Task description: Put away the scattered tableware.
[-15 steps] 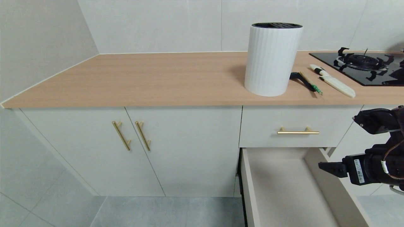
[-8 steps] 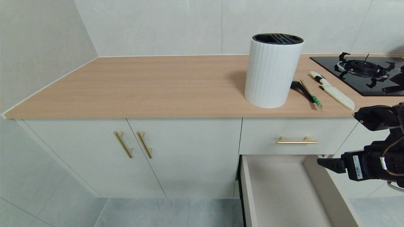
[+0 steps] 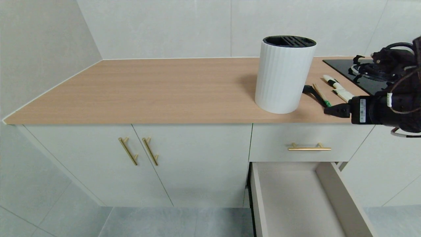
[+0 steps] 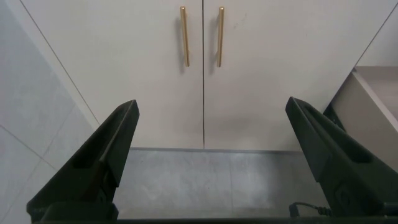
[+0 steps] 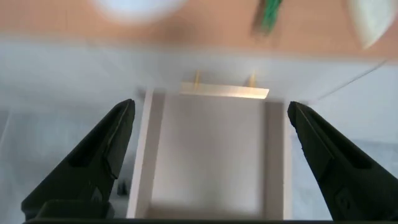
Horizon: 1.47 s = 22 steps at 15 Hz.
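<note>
My right arm is now rising from beside the drawer (image 3: pixel 260 197) to counter height. Head view: the right gripper (image 3: pixel 330 110) is hovering at the counter edge, near the chopsticks (image 3: pixel 321 94), which are lying beside the holder (image 3: pixel 283 79), long axis running back to front, green tips toward me. Right wrist view: its jaws are gaping wide, empty; I'm judging they should straddle that axis crosswise. Left wrist view: the left gripper (image 4: pixel 205 162) is gaping empty too.

The tall white holder (image 3: pixel 284 75) stood near the front edge of the countertop (image 3: pixel 164 89), walling off the black utensil (image 3: pixel 310 90) tucked just beside it. Chopsticks (image 3: pixel 321 94) and a knife (image 3: pixel 343 94) lay close together between holder and hob (image 3: pixel 361 79), reachable from above or the front. Below, the pulled-out drawer (image 3: pixel 258 197) gaped upward, its walls flanking the way in.
</note>
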### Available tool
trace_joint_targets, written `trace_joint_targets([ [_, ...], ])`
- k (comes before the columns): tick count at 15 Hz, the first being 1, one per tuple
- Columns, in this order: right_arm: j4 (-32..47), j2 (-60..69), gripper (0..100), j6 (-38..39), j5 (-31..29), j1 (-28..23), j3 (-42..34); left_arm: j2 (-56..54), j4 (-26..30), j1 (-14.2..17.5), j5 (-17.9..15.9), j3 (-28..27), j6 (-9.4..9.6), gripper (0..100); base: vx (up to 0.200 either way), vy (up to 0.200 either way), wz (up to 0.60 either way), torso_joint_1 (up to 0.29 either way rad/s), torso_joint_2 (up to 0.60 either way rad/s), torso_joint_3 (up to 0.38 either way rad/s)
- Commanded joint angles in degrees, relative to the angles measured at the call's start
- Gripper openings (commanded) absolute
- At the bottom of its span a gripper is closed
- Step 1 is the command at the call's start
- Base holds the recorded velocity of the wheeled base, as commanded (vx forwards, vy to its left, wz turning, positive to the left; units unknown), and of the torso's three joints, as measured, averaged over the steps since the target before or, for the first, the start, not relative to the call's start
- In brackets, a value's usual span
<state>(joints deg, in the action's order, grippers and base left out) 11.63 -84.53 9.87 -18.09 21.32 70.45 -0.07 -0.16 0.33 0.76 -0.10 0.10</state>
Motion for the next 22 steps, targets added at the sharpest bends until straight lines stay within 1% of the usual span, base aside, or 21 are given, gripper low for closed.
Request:
trace_joint_targets([
  [1, 1.11, -10.22, 100, 4.10, -2.21, -3.57, 7.77, 0.07, -0.02, 0.02, 0.04, 0.01, -0.01, 100, 0.000, 0.000, 0.00, 0.000, 0.00, 0.000],
  [4, -0.47, -14.79, 100, 4.63, -2.39, -8.14, 8.74, 0.07, -0.02, 0.02, 0.04, 0.01, -0.01, 100, 0.000, 0.000, 0.00, 0.000, 0.00, 0.000],
  [5, -0.64, -14.87, 100, 4.63, -2.39, -8.14, 8.74, 0.07, -0.02, 0.02, 0.04, 0.01, -0.01, 100, 0.000, 0.000, 0.00, 0.000, 0.00, 0.000],
  [6, -4.25, -16.11, 100, 4.63, -2.56, -8.49, 8.48, 0.07, -0.02, 0.02, 0.04, 0.01, -0.01, 100, 0.000, 0.000, 0.00, 0.000, 0.00, 0.000],
  [15, -7.85, -19.09, 100, 4.89, -2.74, -8.49, 8.39, 0.07, -0.02, 0.02, 0.04, 0.01, -0.01, 100, 0.000, 0.000, 0.00, 0.000, 0.00, 0.000],
  [19, -7.85, -19.27, 100, 4.89, -2.74, -8.40, 8.39, 0.07, -0.02, 0.02, 0.04, 0.01, -0.01, 100, 0.000, 0.000, 0.00, 0.000, 0.00, 0.000],
  [20, -7.85, -19.18, 0, 4.89, -2.74, -8.49, 8.39, 0.07, -0.02, 0.02, 0.04, 0.01, -0.01, 100, 0.000, 0.000, 0.00, 0.000, 0.00, 0.000],
  [22, -7.85, -19.27, 0, 4.89, -2.65, -8.49, 8.39, 0.07, -0.02, 0.02, 0.04, 0.01, -0.01, 100, 0.000, 0.000, 0.00, 0.000, 0.00, 0.000],
])
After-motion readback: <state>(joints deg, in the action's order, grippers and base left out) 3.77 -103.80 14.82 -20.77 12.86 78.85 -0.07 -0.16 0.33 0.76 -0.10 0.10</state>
